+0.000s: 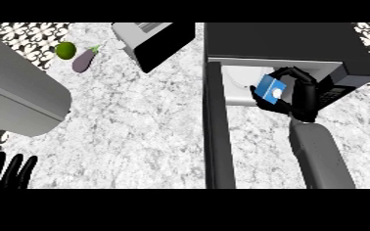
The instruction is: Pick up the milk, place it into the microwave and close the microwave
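Note:
The milk (271, 89) is a small blue carton with a white round mark, held at the mouth of the microwave (289, 44). My right hand (300, 95) is shut on it, fingers curled over its top and thumb below. The microwave is a dark box at the upper right with a pale interior (237, 80) showing. Its door (218, 127) stands open, swung out toward me as a long dark panel left of my right forearm. My left hand (16, 170) rests open at the lower left edge, fingers up.
A green lime (66, 50) and a purple eggplant (84, 59) lie at the upper left. A grey and black appliance (153, 41) sits at the top centre. A large grey curved body (25, 98) fills the left side. Patterned tiles (33, 35) back the counter.

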Controlling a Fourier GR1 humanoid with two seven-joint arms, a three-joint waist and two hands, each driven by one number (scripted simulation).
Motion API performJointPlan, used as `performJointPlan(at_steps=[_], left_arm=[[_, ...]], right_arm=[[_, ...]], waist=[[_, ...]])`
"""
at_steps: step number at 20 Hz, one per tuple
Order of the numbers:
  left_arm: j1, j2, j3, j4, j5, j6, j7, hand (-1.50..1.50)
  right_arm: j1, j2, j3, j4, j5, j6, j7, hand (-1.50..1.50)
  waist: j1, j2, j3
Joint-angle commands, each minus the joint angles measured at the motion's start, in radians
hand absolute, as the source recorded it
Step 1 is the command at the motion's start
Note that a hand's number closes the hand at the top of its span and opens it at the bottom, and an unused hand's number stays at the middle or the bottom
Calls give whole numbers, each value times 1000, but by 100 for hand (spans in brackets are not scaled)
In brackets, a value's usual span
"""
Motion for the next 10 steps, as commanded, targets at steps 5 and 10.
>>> performJointPlan(at_steps=[5,10], left_arm=[[-38,14,0,13,-31,4,9,-150],[-62,29,-3,10,-55,3,19,-150]], right_arm=[[-165,-27,-73,158,40,-189,135,150],[-109,-79,-63,134,136,-293,30,-150]], waist=[[99,68,-15],[119,80,-19]])
